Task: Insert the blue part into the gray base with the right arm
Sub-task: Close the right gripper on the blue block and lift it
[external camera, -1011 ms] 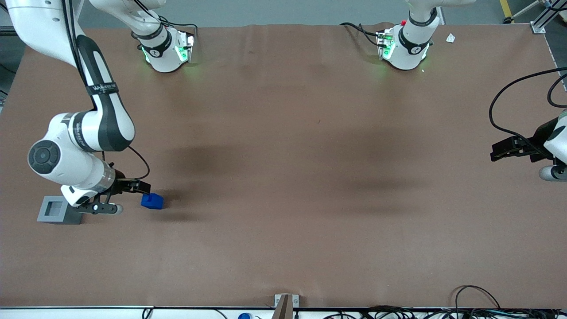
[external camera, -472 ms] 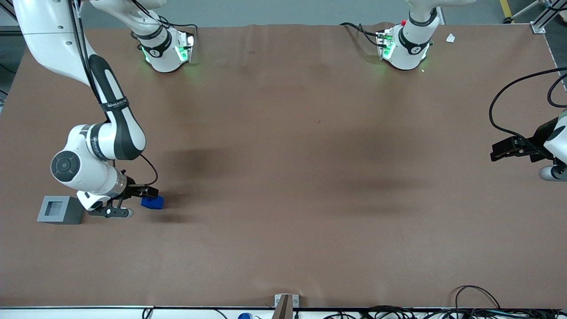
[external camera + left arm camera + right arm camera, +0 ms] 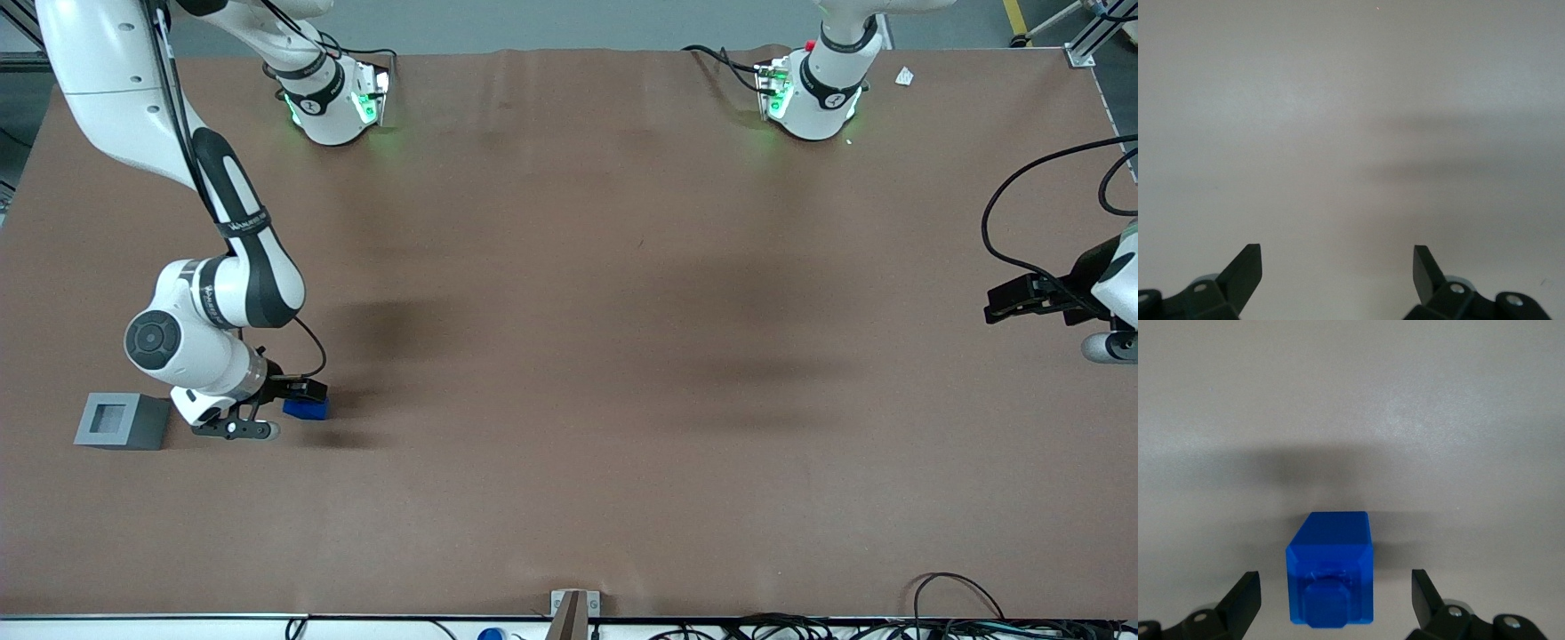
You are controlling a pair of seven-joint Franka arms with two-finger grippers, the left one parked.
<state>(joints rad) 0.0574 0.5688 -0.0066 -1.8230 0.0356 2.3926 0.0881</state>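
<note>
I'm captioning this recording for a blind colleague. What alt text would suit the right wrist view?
A bright blue part sits on a plain pale table, centered between the two open black fingers of the right arm's gripper, which touch neither side of it. A soft shadow falls across the table behind the part, and nothing else shows.

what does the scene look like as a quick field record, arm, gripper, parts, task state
working arm: right arm, reaching down over the table
gripper: gripper low over the blue part, jaws open, one on each side of it, not touching
blue part: blue part resting on the table, not gripped
gray base: gray base beside the arm, toward the working arm's end, recess empty
task state: part not yet picked up or inserted
</note>
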